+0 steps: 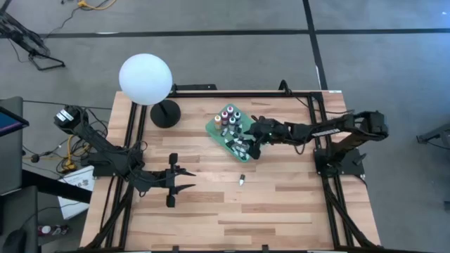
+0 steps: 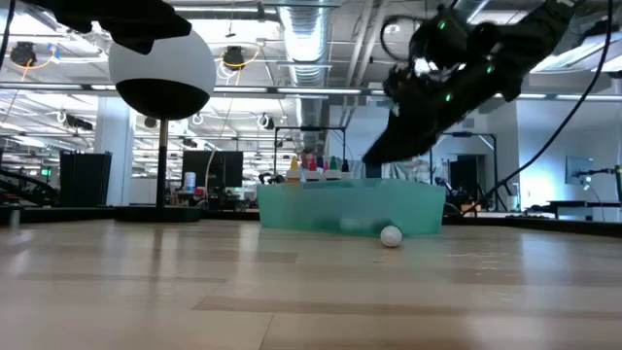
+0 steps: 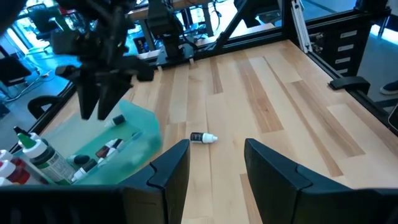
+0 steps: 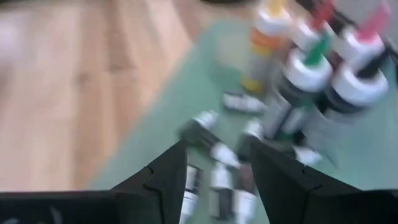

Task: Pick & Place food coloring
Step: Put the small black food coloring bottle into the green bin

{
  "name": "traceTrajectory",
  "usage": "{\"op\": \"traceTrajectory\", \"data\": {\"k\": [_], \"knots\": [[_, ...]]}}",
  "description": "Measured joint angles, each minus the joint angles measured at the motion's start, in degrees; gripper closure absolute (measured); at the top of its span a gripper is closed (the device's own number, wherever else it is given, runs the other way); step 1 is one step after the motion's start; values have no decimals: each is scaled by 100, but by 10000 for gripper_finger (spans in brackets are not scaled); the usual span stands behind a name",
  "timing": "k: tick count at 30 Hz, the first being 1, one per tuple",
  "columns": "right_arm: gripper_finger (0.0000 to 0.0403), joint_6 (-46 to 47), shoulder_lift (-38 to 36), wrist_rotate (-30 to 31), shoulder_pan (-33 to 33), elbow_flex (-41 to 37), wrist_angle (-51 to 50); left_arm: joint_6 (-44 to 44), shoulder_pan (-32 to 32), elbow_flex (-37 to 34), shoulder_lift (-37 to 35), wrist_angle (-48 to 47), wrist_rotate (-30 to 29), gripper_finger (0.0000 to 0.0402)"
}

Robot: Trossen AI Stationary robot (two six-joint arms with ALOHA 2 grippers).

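Over flat green tray (image 1: 215,128), right claw (image 4: 214,163) hung open, empty; tiny plastic food coloring bottles (image 4: 217,152) looked light, slippery, so pinch mid-body.

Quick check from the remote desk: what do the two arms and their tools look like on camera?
Both arms are dark, jointed, with black cables. The left tool and right tool each have two flat black fingers. Small green lights dot the right arm in the low view.

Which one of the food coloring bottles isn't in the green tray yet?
The small dark bottle with a white cap lying on its side on the bare wooden table. It lies apart from the green tray, which holds all the others.
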Motion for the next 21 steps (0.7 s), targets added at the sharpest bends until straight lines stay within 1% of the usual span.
{"op": "traceTrajectory", "data": {"k": [4, 9, 16, 21], "knots": [[231, -281, -459, -138, 402, 2, 14, 48, 13, 0, 0, 129, -5, 253], [230, -502, -1023, -154, 1011, 2, -5, 59, 63, 0, 0, 135, 35, 253], [233, -551, -1645, -141, 1845, 2, -149, -15, 368, 0, 2, 334, 544, 253], [231, -512, -1989, -79, 2400, 0, -244, 286, 482, 0, 2, 626, 774, 253]]}}
